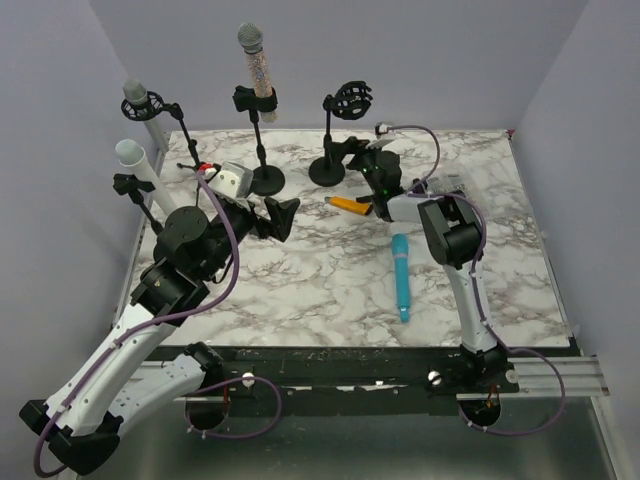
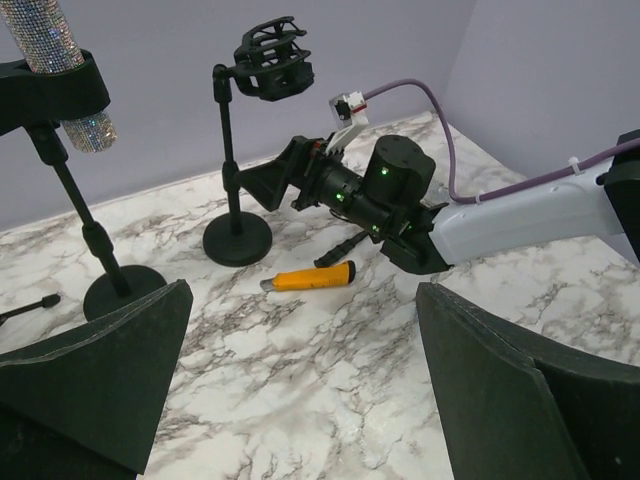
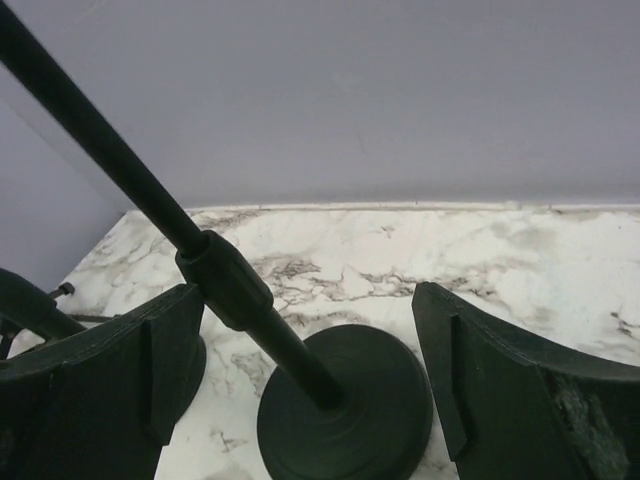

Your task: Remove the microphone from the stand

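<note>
A glittery microphone (image 1: 255, 60) stands upright in the clip of a black stand (image 1: 266, 180) at the back; it also shows in the left wrist view (image 2: 55, 50). Beside it is a black stand with an empty shock mount (image 1: 350, 100). My right gripper (image 1: 350, 152) is open, low at this empty stand; its pole (image 3: 220, 280) and round base (image 3: 345, 410) lie between the spread fingers (image 3: 500, 380). My left gripper (image 1: 280, 218) is open and empty over the table's left middle, its fingers (image 2: 100, 380) wide apart. A teal microphone (image 1: 400, 277) lies flat on the marble.
An orange utility knife (image 1: 347, 204) lies between the grippers, also in the left wrist view (image 2: 310, 277). Two pale microphones (image 1: 137, 95) (image 1: 130, 152) sit on stands at the far left edge. Walls close the table at back and sides.
</note>
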